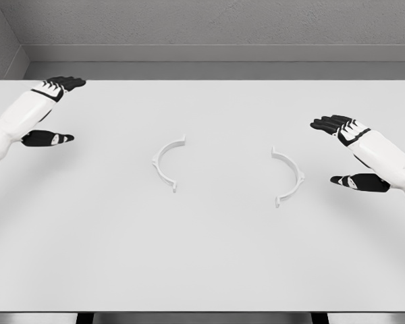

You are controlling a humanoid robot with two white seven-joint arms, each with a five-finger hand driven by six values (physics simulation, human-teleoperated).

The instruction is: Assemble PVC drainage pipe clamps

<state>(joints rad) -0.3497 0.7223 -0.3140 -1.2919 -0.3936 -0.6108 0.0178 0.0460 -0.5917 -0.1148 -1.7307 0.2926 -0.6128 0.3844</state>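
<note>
Two white half-ring clamp pieces lie flat on the white table [209,263], apart from each other. The left clamp half [163,164] curves open toward the right; the right clamp half [291,177] curves open toward the left. My left hand [52,108] hovers over the table's far left, fingers spread and thumb apart, holding nothing, well left of the left half. My right hand [344,150] hovers at the right, fingers extended, thumb below, a short way right of the right half and not touching it.
The table's far edge is separated by a strip of floor from a grey wall [209,34] at the back. The table's front edge runs along the bottom of the view.
</note>
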